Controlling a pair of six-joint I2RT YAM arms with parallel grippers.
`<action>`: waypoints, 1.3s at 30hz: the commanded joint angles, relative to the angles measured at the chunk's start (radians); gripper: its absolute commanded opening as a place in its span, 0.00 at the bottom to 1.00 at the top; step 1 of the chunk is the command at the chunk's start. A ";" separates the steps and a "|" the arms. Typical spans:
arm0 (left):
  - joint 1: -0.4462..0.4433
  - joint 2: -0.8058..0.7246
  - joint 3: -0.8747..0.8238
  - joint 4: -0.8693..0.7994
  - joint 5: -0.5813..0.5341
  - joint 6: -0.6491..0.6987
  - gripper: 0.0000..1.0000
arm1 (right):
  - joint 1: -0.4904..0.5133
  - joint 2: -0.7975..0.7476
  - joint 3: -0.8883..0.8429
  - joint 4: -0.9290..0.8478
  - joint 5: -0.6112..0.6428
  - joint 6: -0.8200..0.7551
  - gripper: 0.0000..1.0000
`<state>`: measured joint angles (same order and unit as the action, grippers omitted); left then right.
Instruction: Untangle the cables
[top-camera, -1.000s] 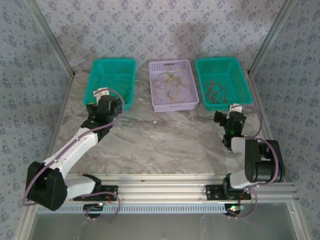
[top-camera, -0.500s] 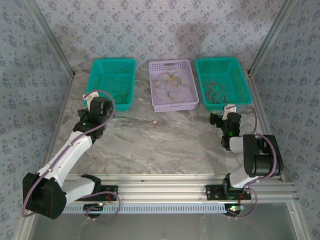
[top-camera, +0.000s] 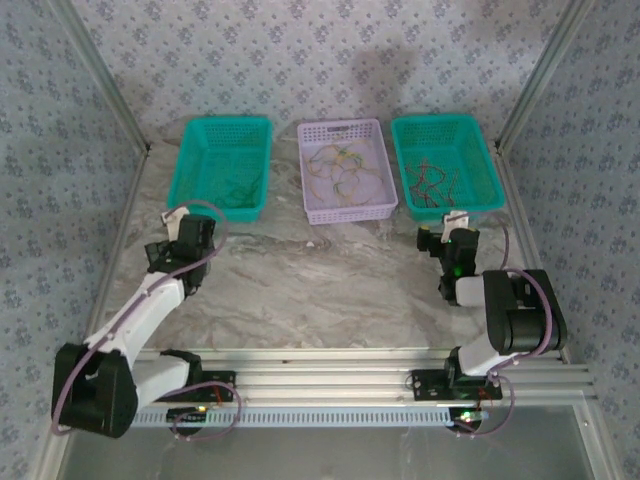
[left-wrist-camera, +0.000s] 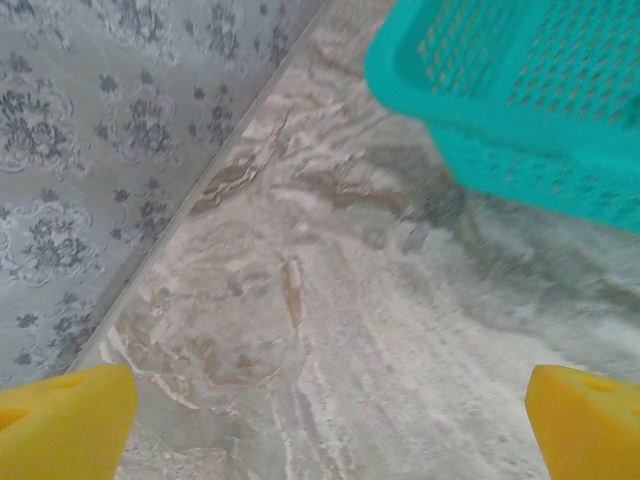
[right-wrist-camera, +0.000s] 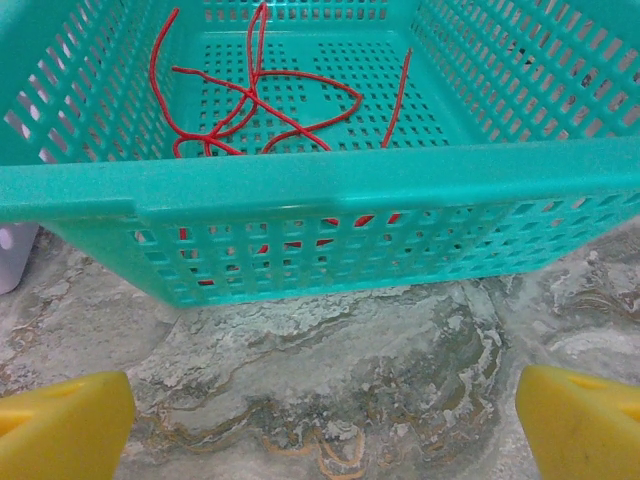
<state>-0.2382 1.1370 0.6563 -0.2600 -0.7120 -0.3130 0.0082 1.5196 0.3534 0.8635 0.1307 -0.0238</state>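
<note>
A tangle of cables (top-camera: 343, 172) in yellowish, green and whitish strands lies in the lavender basket (top-camera: 346, 213) at the back centre. Red cables (right-wrist-camera: 255, 95) lie loose in the right teal basket (right-wrist-camera: 330, 185), and a few dark green strands (top-camera: 232, 190) lie in the left teal basket (top-camera: 226, 128). My left gripper (left-wrist-camera: 330, 430) is open over bare marble, to the near left of that basket's corner (left-wrist-camera: 420, 70). My right gripper (right-wrist-camera: 325, 430) is open just in front of the red-cable basket's near wall, with nothing between its yellow fingertips (right-wrist-camera: 60, 425).
The marble table (top-camera: 320, 280) stretches between the arms and the three baskets. A metal frame edge and patterned wall (left-wrist-camera: 90, 130) run close on the left. In the top view the left gripper (top-camera: 180, 232) and right gripper (top-camera: 448, 232) sit near their baskets' front edges.
My left arm has drawn back from the left teal basket toward the near left. My right gripper has edged slightly to the left.
</note>
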 joint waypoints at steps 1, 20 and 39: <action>0.031 0.065 0.000 0.132 -0.037 0.037 1.00 | -0.008 0.006 0.017 -0.006 -0.023 -0.011 1.00; 0.138 0.261 -0.240 0.959 0.270 0.279 1.00 | -0.026 0.007 0.030 -0.029 -0.066 -0.004 1.00; 0.223 0.397 -0.261 1.113 0.478 0.255 1.00 | -0.030 0.007 0.031 -0.031 -0.072 -0.002 1.00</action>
<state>-0.0311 1.5307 0.4007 0.7944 -0.2901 -0.0414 -0.0139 1.5196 0.3637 0.8413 0.0631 -0.0238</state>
